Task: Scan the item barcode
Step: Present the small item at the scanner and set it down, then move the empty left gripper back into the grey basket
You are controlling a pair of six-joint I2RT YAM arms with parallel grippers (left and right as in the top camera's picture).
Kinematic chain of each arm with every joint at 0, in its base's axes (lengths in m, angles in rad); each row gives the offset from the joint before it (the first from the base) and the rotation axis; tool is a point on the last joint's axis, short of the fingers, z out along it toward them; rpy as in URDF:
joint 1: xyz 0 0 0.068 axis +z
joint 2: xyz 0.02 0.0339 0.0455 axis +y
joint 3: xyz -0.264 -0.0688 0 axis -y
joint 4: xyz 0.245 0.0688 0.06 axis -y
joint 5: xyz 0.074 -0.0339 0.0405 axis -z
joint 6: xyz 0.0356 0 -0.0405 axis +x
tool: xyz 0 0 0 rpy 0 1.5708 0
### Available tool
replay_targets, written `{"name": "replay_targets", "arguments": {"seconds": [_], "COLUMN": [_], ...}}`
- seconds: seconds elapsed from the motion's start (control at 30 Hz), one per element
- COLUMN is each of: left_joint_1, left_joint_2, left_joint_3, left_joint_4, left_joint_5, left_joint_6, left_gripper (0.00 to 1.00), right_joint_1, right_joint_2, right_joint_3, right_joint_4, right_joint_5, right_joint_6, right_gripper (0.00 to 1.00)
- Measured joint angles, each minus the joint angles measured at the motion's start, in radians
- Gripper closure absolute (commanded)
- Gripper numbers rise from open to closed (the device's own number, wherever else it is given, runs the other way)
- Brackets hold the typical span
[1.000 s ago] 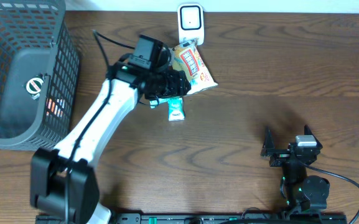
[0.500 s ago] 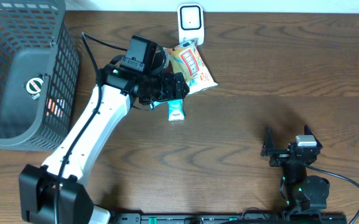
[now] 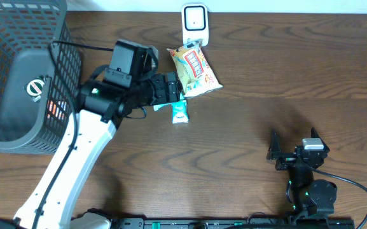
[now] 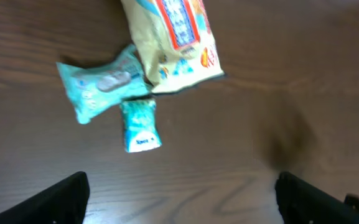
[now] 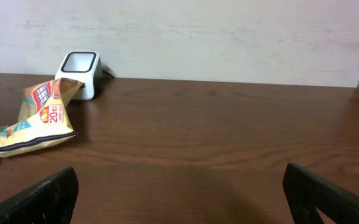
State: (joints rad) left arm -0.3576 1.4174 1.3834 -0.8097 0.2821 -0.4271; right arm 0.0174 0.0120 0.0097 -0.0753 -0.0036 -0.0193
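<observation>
A yellow snack bag (image 3: 196, 69) lies flat on the table just below the white barcode scanner (image 3: 194, 24). The left wrist view shows the snack bag (image 4: 173, 43) with a teal packet (image 4: 101, 87) at its lower corner and a smaller teal packet (image 4: 140, 124) below that. My left gripper (image 3: 168, 89) hovers left of the bag, open, with nothing between its fingers (image 4: 61, 199). My right gripper (image 3: 293, 149) rests open at the front right, far from the items. From there the scanner (image 5: 79, 66) and the bag (image 5: 39, 118) show at the far left.
A dark grey wire basket (image 3: 18, 127) stands at the left edge with a white round item (image 3: 35, 88) and something orange inside. The small teal packet (image 3: 179, 112) lies just below my left gripper. Bare wood stretches between the two arms.
My left arm has drawn back to the left, off the snack bag, and its jaws have spread wider. The bag stays on the table. The right arm has not moved.
</observation>
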Motion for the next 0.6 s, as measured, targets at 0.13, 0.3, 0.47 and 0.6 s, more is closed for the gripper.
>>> {"name": "replay_targets", "arguments": {"seconds": [0.13, 0.3, 0.47, 0.6], "left_joint_1": [0.002, 0.01, 0.011, 0.013], "left_joint_2": [-0.029, -0.052, -0.053, -0.061], "left_joint_3": [0.0, 0.0, 0.0, 0.0], "left_joint_4": [-0.001, -0.001, 0.024, 0.114], "left_joint_5": [-0.058, -0.087, -0.09, -0.067], "left_joint_6": [-0.04, -0.053, -0.063, -0.067], "left_gripper": [0.04, 0.02, 0.02, 0.02], "right_joint_1": [0.0, 0.0, 0.0, 0.0], "right_joint_2": [0.0, 0.0, 0.0, 0.0], "right_joint_3": [0.0, 0.0, 0.0, 0.0], "right_joint_4": [0.0, 0.0, 0.0, 0.0], "right_joint_5": [0.0, 0.0, 0.0, 0.0], "right_joint_6": [0.0, 0.0, 0.0, 0.0], "right_gripper": [0.01, 0.01, 0.01, 0.01]}}
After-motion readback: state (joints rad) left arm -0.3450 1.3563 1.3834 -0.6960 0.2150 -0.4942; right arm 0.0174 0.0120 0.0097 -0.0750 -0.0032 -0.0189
